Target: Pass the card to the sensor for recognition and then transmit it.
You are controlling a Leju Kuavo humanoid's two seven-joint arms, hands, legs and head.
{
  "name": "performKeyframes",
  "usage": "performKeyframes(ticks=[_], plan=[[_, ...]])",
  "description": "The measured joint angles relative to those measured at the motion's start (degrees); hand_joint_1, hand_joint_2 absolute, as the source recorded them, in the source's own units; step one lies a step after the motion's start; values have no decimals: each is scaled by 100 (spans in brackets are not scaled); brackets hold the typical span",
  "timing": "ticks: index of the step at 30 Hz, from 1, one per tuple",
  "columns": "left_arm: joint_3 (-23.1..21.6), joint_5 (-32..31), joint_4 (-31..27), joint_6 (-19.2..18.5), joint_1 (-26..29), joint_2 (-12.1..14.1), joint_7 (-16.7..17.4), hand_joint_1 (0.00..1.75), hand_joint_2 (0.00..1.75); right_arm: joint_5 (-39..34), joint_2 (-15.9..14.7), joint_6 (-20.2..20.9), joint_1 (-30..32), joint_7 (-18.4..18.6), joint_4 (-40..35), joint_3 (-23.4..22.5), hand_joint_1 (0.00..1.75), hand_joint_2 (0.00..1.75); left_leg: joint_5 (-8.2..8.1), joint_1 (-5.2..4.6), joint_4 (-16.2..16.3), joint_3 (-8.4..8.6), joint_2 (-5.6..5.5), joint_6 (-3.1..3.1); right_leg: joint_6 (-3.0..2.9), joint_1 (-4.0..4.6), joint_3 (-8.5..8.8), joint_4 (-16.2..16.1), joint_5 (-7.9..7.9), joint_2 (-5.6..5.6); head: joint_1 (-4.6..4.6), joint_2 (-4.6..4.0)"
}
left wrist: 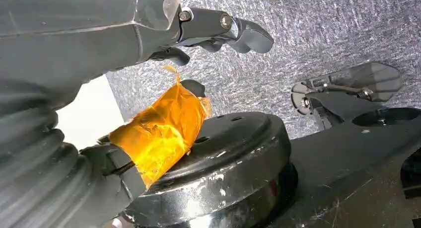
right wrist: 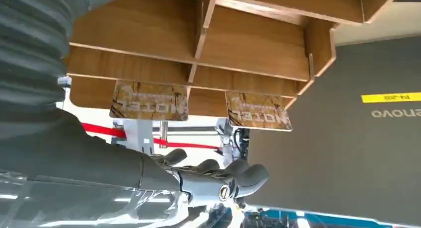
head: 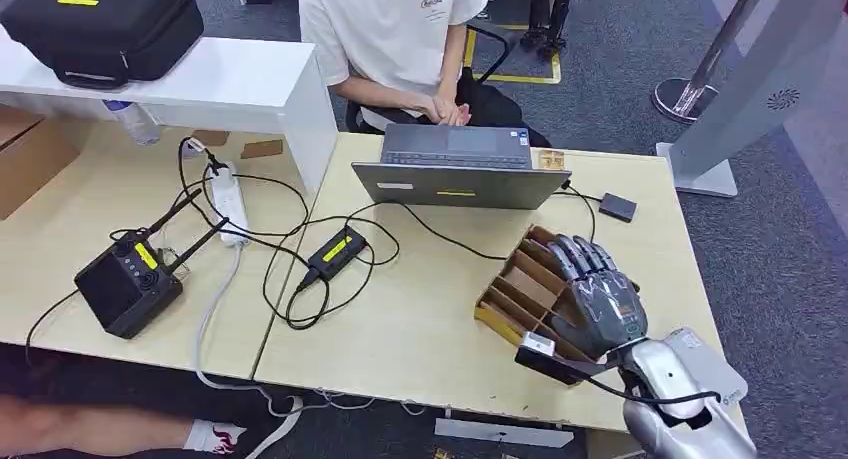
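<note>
Surface: pale wooden table (head: 420,319), two tops butted together, on grey carpet (head: 780,269); white shelf unit (head: 250,79) at the far left.
Person: seated at the far edge in a white shirt (head: 385,24), hands clasped.
Clutter: grey open laptop (head: 455,169) by the far edge; black box with antennas (head: 128,284) near the left edge; white power strip (head: 229,201) and black cables between them; small black sensor pad (head: 617,207) near the far right corner.
Rack: brown slotted wooden card holder (head: 525,289) near the right front corner.
Right hand: grey hand (head: 592,289) lies over the holder, fingers extended, nothing visibly grasped.
Cards: right wrist view shows two brown "HOTEL" cards (right wrist: 149,101) standing in the holder's slots, apart from the fingers (right wrist: 233,178).
Left hand: dark hand (left wrist: 114,89) hangs over the carpet, orange tape on its thumb, fingers apart, empty.
</note>
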Motion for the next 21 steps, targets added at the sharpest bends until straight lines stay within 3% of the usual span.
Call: performKeyframes(ticks=[5,9,11,21], plan=[[0,-17,0,0,1,2,17,0,175,-844,-2,364,-98,-268,127,-140,0,175,0,0,0,0,0,0,0,0,0,0,0,0,0,0],[2,-22,0,0,3,2,24,0,175,-2602,-7,1375,-225,-851,221,-418,0,175,0,-1,1,2,2,0,0,-1,0,0,1,2,0,-2],[0,-22,0,-2,0,2,24,0,175,-3104,-7,1679,-315,-1004,289,-544,0,175,0,0,1,5,4,0,0,0,1,0,1,5,2,-2],[0,-37,0,-2,1,2,28,0,175,-3552,-5,1915,-481,-1222,564,-686,0,175,0,0,1,6,2,0,1,0,5,0,1,3,0,-2]])
